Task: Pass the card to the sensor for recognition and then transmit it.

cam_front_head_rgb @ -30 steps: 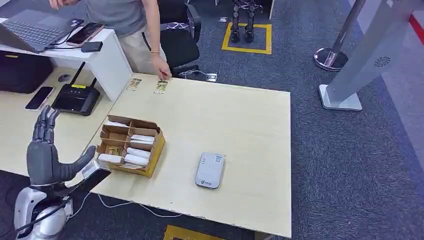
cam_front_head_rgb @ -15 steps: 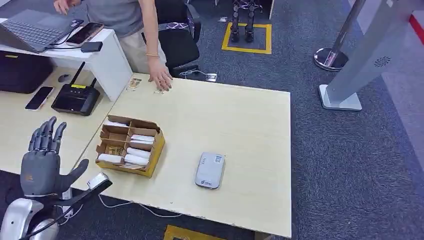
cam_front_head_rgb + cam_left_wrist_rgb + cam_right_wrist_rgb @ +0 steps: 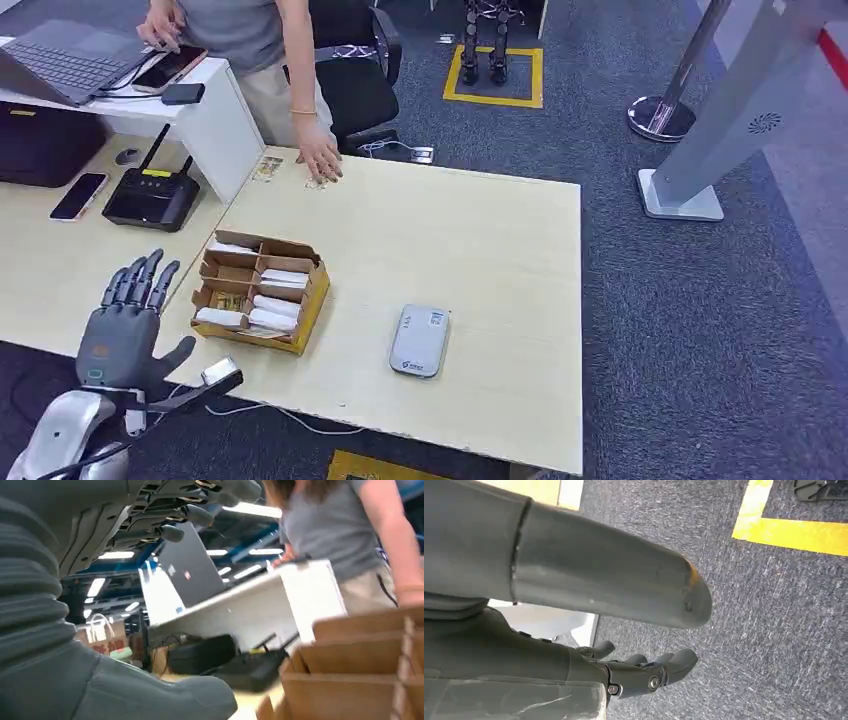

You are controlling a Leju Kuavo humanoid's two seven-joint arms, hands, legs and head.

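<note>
The robot's grey left hand [image 3: 122, 325] is raised at the near left corner of the pale wooden table [image 3: 480, 260], palm toward the camera, its fingers [image 3: 140, 280] close together and straight with nothing in them; the left wrist view shows the same hand [image 3: 125, 525] open above the table edge. The right hand [image 3: 589, 585] hangs over dark grey carpet, thumb out and dark fingers [image 3: 659, 667] loosely curled around nothing. Just beside the left hand sits a brown cardboard divider box [image 3: 260, 290] with several compartments, white rolled items lying in the near ones. A flat grey rectangular sensor device [image 3: 420, 340] lies on the table toward its near edge, well apart from the box. At the far edge, a person's hand [image 3: 320, 160] rests on a small printed card [image 3: 318, 182], and a second small card [image 3: 267, 168] lies just beside it. On the adjoining desk are a black router with antennas [image 3: 152, 195] and a dark smartphone [image 3: 78, 195].
</note>
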